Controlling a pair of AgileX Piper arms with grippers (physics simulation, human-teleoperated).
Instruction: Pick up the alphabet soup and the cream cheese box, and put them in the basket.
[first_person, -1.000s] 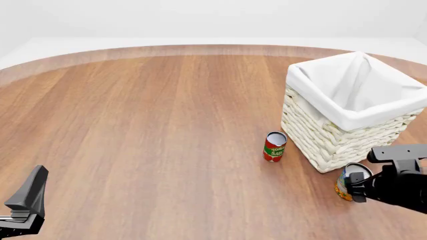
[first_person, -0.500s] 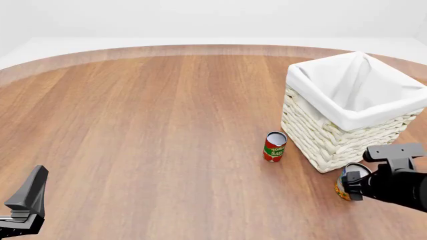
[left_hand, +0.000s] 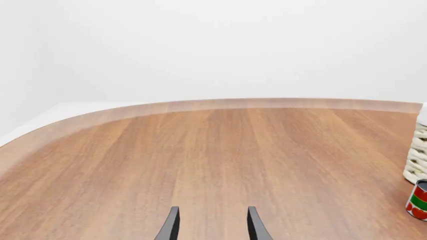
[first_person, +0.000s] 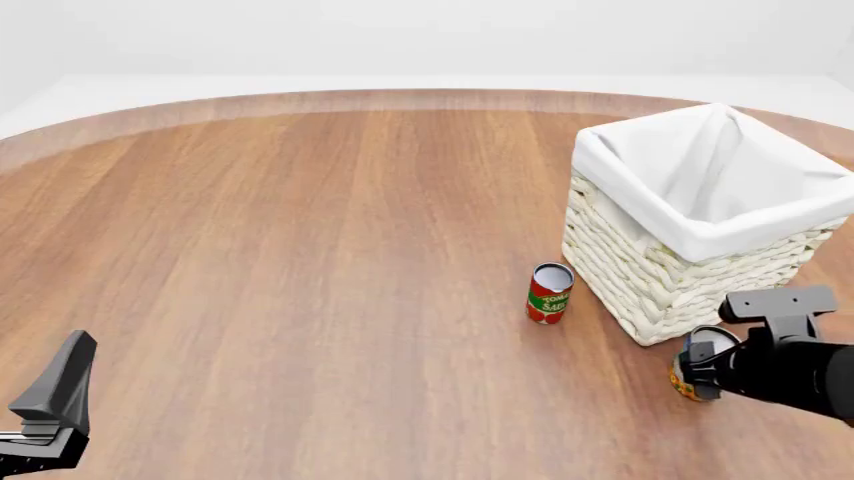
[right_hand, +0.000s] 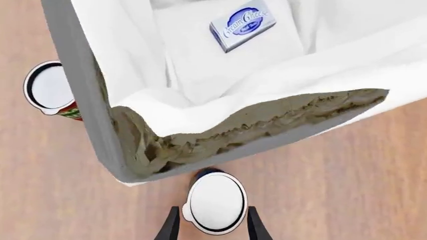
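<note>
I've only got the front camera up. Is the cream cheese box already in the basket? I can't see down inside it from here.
Observer: Yes. The right wrist view shows the cream cheese box lying flat on the cloth liner at the bottom of the basket.
Operator: And the soup can, is the right gripper lined up on it?
Observer: The soup can stands upright outside the basket, close by its wall, and sits between the fingers of the right gripper.
Operator: Are the jaws closed on it?
Observer: Cannot tell; the fingers flank the can closely, but contact is not clear.
</note>
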